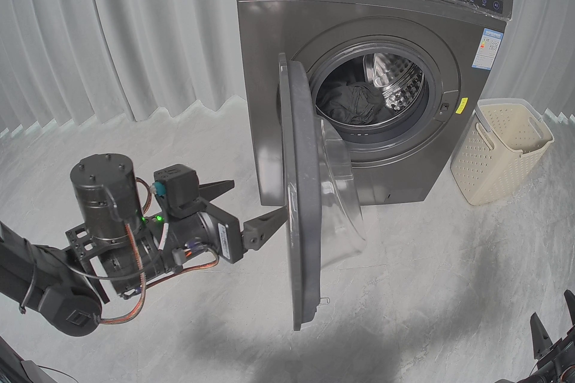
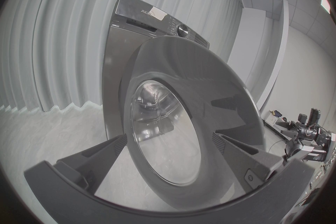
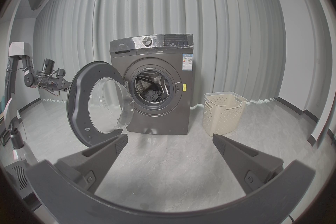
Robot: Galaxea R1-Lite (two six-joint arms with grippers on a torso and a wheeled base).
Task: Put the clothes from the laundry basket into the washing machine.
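The grey washing machine (image 1: 266,43) stands with its round door (image 1: 302,192) swung wide open toward me. Dark clothes (image 1: 353,103) lie in the steel drum, also seen from the right wrist as a dark heap (image 3: 152,95). My left gripper (image 1: 256,200) is open at the door's outer face (image 2: 210,95), with one fingertip (image 1: 277,216) at the door's edge. The cream laundry basket (image 1: 500,154) stands on the floor right of the machine; the part of its inside I can see is bare perforated wall. My right gripper (image 1: 554,315) is open, low and far back from the machine (image 3: 154,60).
Pleated white curtains hang behind the machine. The grey floor in front of the machine and basket (image 3: 224,111) is open. The open door (image 3: 80,95) juts out into the space left of the drum opening.
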